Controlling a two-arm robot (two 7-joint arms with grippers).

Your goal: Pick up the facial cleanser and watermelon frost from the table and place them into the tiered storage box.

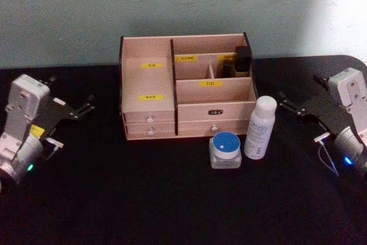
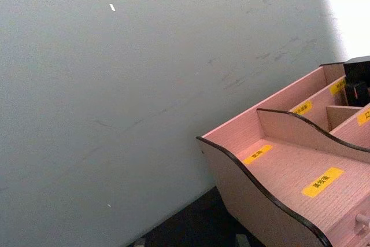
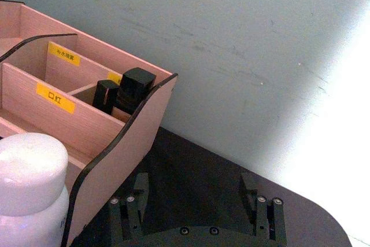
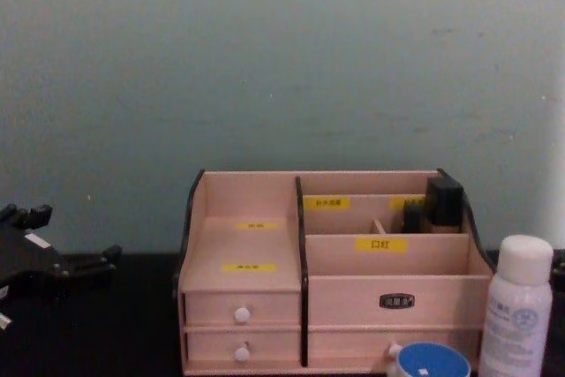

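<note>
The white bottle (image 1: 260, 127) stands upright on the black tabletop (image 1: 172, 205), just beside the front right corner of the tiered storage box (image 1: 147, 84). The blue-lidded jar (image 1: 225, 149) sits close at the bottle's left, in front of the lower right drawer. These two are taken to be the facial cleanser and the watermelon frost, though their labels cannot be read to say which is which. Neither is in the box yet.

The right claw (image 3: 193, 192) hangs released to the right of the bottle, with its two fingers spread apart and nothing between them. The left claw (image 1: 70, 97) hangs likewise released, well apart on the box's far left.

Hazards, as judged from this layout:
- **Tipping the bottle.** It is tall and narrow, so a finger meeting it off-centre could tip it toward the jar.
- **Tight clearance at the bottle.** A spread finger must pass between the bottle and the box wall or the jar, and may shove either aside.
- **Grasping the jar.** It is low and wide. A shallow grip could slip off its lid, and a deep one could strike the tabletop.
- **Crowded compartment.** The rear right one holds dark containers (image 1: 241, 60), so a bottle lowered there could catch on them.
- **Shifting the box.** The box looks light, and a bump against its rim could move it.
</note>
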